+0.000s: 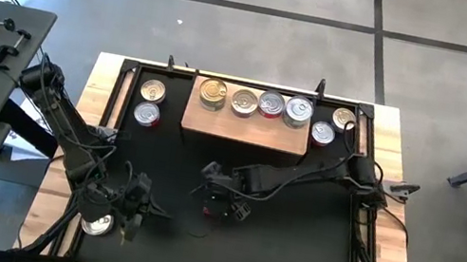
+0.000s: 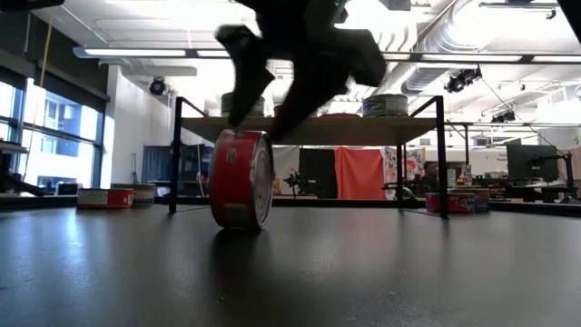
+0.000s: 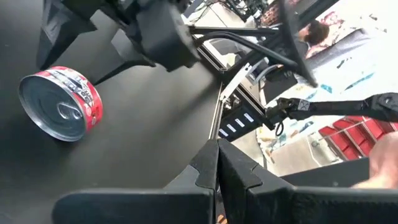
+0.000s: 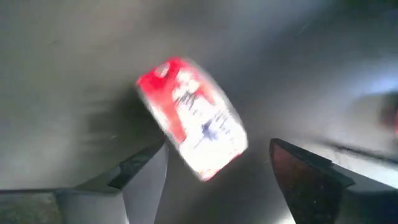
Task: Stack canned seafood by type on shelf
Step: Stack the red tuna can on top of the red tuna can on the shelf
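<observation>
Left gripper (image 1: 135, 205) at near-left of black mat (image 1: 290, 247), fingers pressed together, holding nothing; silver-lidded tin (image 1: 98, 223) just beside it. Red-sided tin (image 2: 241, 179) mid-mat, standing on its edge, lid facing sideways, axis level rather than upright. Right gripper (image 4: 217, 165) directly above it, jaws parted wide, tin between and below fingers, apparently unclamped. Right arm clearly nearer. Wooden shelf (image 1: 244, 128) beyond, toward far edge, carrying a row of tins. Regrasp judged to require jaws across flat faces or prior tipping upright.
</observation>
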{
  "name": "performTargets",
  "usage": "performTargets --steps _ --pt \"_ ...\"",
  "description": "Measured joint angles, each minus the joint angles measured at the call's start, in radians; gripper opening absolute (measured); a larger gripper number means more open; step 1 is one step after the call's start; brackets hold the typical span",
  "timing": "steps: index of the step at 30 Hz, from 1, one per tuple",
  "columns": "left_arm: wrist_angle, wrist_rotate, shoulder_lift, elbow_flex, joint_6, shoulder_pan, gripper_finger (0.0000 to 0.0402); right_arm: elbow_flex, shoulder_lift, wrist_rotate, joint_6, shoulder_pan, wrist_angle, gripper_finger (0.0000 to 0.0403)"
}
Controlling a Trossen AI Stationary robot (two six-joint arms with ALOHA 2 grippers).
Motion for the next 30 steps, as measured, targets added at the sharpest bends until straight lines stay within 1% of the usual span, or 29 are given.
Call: performTargets --steps 4,9,13,18,20,21,23,25,26,28,30 --pt "-0.001 -0.002 0.0 0.0 -0.024 0.0 0.0 0.062 0.046 0.023 -0.074 -0.003 -0.016 0.027" --pt "-0.001 -0.003 0.0 0.0 -0.043 0.0 0.0 0.139 0.107 0.017 -0.127 -0.017 -0.1 0.027" --pt "-0.001 -0.003 0.0 0.0 -0.044 -0.002 0.0 0.148 0.142 0.002 -0.103 -0.025 -0.089 0.027" --pt "0.014 0.015 0.0 0.0 -0.043 -0.003 0.0 0.148 0.146 -0.065 -0.028 -0.025 -0.102 0.0263" --pt "0.031 0.057 -0.002 0.0 -0.04 -0.007 0.0 0.148 0.147 -0.065 -0.017 -0.019 -0.1 0.0244" --pt "0.031 0.084 -0.005 0.0 -0.033 -0.01 0.0 0.148 0.147 -0.065 -0.008 -0.015 -0.097 0.0229" --pt "0.037 0.133 -0.016 0.0 -0.018 -0.018 0.0 0.148 0.147 -0.064 0.011 -0.005 -0.088 0.0187" --pt "0.035 0.153 -0.034 0.0 -0.017 -0.027 0.0 0.148 0.147 -0.065 0.05 0.008 -0.091 0.0136" --pt "0.029 0.157 -0.045 0.0 -0.016 -0.032 0.0 0.148 0.147 -0.063 0.074 0.013 -0.09 0.0117" --pt "0.008 0.158 -0.072 0.0 -0.005 -0.043 0.0 0.148 0.145 -0.064 0.138 0.024 -0.092 0.0118" --pt "-0.003 0.158 -0.105 0.0 0.037 -0.049 0.0 0.147 0.133 -0.07 0.207 0.034 -0.116 0.0118"
